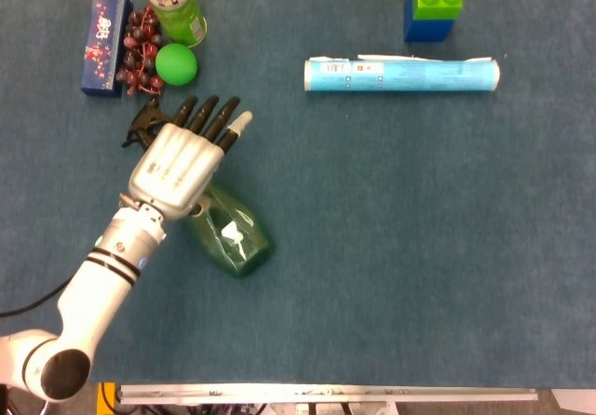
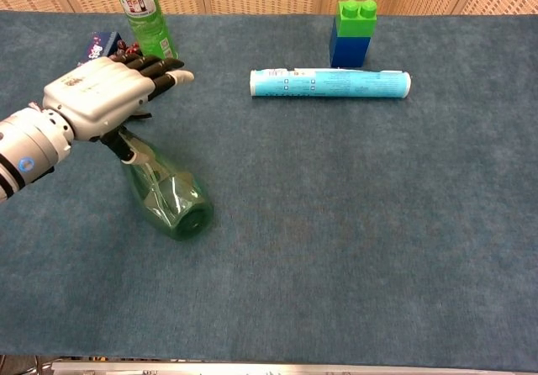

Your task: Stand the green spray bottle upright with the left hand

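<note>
Bare carpet [image 1: 391,247] right and near; green can [image 1: 172,4], ball [image 1: 175,64], and probably grapes [image 1: 138,47] crowd far left.

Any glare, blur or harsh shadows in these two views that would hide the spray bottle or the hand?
Head view: even light, sharp; small white glints on the green spray bottle, and the left hand covers its neck. Chest view: sharp too, with a soft shadow under the hand and see-through reflections on the bottle.
</note>
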Robot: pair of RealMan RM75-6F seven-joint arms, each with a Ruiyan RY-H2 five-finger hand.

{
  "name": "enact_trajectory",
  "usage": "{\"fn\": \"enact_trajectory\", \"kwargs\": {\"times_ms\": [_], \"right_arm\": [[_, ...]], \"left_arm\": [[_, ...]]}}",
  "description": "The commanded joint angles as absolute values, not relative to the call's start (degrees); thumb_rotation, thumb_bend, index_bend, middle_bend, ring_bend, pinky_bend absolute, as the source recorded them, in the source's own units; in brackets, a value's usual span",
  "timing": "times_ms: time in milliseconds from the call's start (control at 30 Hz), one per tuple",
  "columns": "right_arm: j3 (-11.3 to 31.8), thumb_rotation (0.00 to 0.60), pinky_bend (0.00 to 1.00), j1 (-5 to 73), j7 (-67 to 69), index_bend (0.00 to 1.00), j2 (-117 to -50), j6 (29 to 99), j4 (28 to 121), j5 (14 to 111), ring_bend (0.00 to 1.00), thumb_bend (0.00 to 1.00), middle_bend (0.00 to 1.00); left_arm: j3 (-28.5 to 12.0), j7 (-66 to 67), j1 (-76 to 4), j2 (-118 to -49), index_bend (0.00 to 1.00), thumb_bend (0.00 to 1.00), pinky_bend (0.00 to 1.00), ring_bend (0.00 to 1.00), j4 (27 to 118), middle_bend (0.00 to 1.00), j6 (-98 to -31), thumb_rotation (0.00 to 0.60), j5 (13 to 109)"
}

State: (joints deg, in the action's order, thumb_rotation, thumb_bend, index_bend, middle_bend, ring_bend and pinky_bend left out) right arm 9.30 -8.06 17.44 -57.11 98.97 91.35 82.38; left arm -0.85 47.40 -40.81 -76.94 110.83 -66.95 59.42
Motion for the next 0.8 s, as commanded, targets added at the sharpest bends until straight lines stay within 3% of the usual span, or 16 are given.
{"fn": "enact_trajectory", "kwargs": {"times_ms": [33,500,800], "right_arm": [[9.30,0.600,0.36,-8.08,17.47,0.48,-57.11,98.96,91.35,82.35,0.26,0.10,0.34],[9.42,0.600,0.36,-8.17,17.98,0.48,-57.02,98.98,91.10,82.17,0.26,0.10,0.34],[9.46,0.600,0.36,-8.18,18.15,0.48,-56.99,98.91,91.02,82.10,0.26,0.10,0.34]], "left_arm": [[-2.23,47.51,-41.87,-77.56,0.00,0.03,0.09,0.00,110.25,0.00,-66.20,0.600,58.25],[-5.23,51.80,-47.72,-82.95,0.00,0.03,0.09,0.00,105.29,0.00,-62.15,0.600,50.80],[-4.41,52.57,-49.20,-84.39,0.00,0.03,0.09,0.00,104.51,0.00,-61.92,0.600,48.95]]}}
